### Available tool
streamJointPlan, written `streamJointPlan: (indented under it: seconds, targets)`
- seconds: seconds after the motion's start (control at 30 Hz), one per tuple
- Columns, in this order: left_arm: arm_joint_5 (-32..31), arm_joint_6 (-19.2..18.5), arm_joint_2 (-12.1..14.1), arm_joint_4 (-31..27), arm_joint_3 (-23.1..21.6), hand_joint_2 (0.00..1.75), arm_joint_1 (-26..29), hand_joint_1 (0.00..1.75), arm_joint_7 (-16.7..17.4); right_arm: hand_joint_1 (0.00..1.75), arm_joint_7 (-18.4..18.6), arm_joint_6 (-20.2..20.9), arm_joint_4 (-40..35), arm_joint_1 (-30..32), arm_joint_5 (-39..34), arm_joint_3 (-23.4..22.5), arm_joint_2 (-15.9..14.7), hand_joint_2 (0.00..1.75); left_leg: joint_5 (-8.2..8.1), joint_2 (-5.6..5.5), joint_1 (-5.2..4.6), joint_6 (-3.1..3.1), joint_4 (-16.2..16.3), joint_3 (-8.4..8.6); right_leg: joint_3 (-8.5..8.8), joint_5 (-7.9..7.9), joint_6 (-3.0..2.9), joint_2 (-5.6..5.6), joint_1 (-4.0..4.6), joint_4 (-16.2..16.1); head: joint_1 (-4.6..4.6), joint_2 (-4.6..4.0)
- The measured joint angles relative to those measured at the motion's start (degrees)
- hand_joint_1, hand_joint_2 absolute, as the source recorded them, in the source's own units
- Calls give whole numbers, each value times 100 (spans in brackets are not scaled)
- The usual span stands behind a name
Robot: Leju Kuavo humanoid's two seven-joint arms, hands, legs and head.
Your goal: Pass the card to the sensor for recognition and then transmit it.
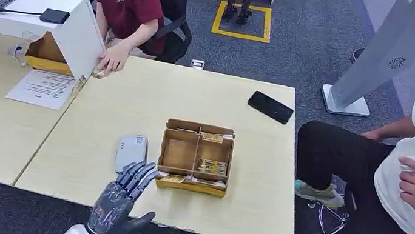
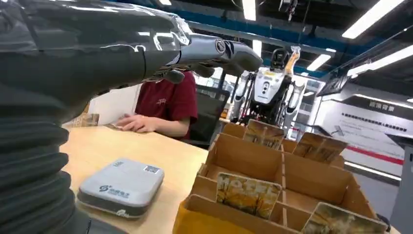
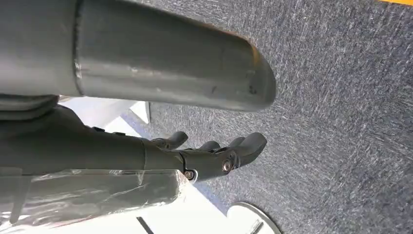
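Left hand [image 1: 121, 193]: mine, raised over the near table [image 1: 134, 100] edge, fingers spread and straight, holding nothing.
Sensor [image 1: 131, 152]: grey, flat on the table, just beyond my left fingertips.
Box [image 1: 195, 157]: cardboard, divided into compartments, just right of the sensor.
Cards [image 1: 211, 166]: several standing in the box's compartments.
Phone [image 1: 270, 107]: black, far right of the table.
Right hand [image 3: 214, 156]: mine, hanging over grey carpet, fingers loosely curled, holding nothing.

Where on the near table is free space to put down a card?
Bare top lies between the cardboard box and the black phone, and right of the box up to the table edge. It is crowded where the left hand hovers beside the grey sensor.
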Motion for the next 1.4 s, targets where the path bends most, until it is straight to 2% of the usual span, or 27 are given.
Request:
streamJointPlan:
  seconds: [0.17,0.6,0.83,1.0,1.4]
  targets:
    - [-473,2,-85,109,61,175,-72,0,212,0,0,4,0,0,37,0,0,0,0,0,0,0,0,0,1,0,0,-1,0,0,0,0]
    - [-575,2,-385,704,606,175,-438,0,250,0,-7,9,0,-4,103,-4,-2,0,0,0,0,0,0,0,1,0,0,-1,0,0,-2,0]
    - [-567,2,-514,940,651,175,-521,0,208,0,-9,9,0,-6,138,-7,-2,0,0,-1,-1,0,0,0,0,0,0,-2,0,0,-2,0]
    - [-446,2,-656,1047,651,175,-539,0,9,0,-11,13,0,-8,186,-7,-2,0,0,0,0,0,0,0,0,0,0,-1,0,0,-2,0]
    - [-521,2,-877,1264,647,175,-723,0,79,0,-46,15,0,-17,199,-7,-2,0,0,0,0,0,0,0,0,1,0,-1,0,0,-2,0]
